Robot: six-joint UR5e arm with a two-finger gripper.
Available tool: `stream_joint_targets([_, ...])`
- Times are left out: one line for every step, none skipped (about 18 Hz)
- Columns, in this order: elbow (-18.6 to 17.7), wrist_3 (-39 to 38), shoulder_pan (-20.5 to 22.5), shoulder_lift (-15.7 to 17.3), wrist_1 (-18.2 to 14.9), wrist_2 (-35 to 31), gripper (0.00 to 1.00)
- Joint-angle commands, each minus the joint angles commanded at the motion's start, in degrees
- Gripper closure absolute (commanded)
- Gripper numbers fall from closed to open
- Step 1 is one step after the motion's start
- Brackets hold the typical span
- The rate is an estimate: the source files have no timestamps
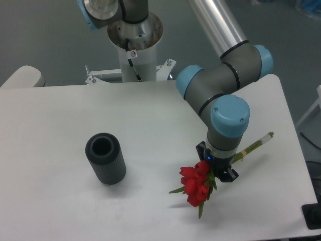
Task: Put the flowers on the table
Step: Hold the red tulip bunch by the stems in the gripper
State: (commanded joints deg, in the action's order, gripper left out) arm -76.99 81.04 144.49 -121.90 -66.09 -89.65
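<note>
The flowers (196, 187), a small bunch of red tulips with green leaves, hang over the white table (60, 130) at the front right. Their green stems (256, 144) stick out to the upper right behind the wrist. My gripper (216, 168) sits directly over the stems just behind the buds. Its fingers are largely hidden by the wrist and the blooms, but they are closed on the stems. The buds hang clear of the tabletop.
A dark grey ribbed cylinder vase (105, 158) stands upright left of centre, well apart from the flowers. The robot base column (134, 45) rises at the back. The table's right edge (296, 150) is near the stem ends.
</note>
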Motion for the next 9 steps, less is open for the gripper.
stream_joint_targets([0.0,-0.1,0.0,0.0,-0.1,0.0,0.95])
stream_joint_targets([0.0,-0.1,0.0,0.0,-0.3,0.0,0.95])
stream_joint_targets([-0.1,-0.2,0.0,0.1,-0.2,-0.1,0.95])
stream_joint_targets([-0.4,-0.2,-0.2,0.2,-0.1,-0.5,0.95])
stream_joint_targets([-0.8,-0.2,-0.3,0.2,-0.1,-1.4,0.95])
stream_joint_targets([-1.0,-0.2,-0.3,0.3,-0.3,-2.0,0.95])
stream_joint_targets([-0.9,-0.2,-0.3,0.4,-0.5,-2.1,0.95])
stream_joint_targets([-0.9,-0.2,-0.3,0.4,-0.5,-2.1,0.95])
stream_joint_targets([-1.0,-0.4,-0.3,0.5,-0.6,-2.1,0.95])
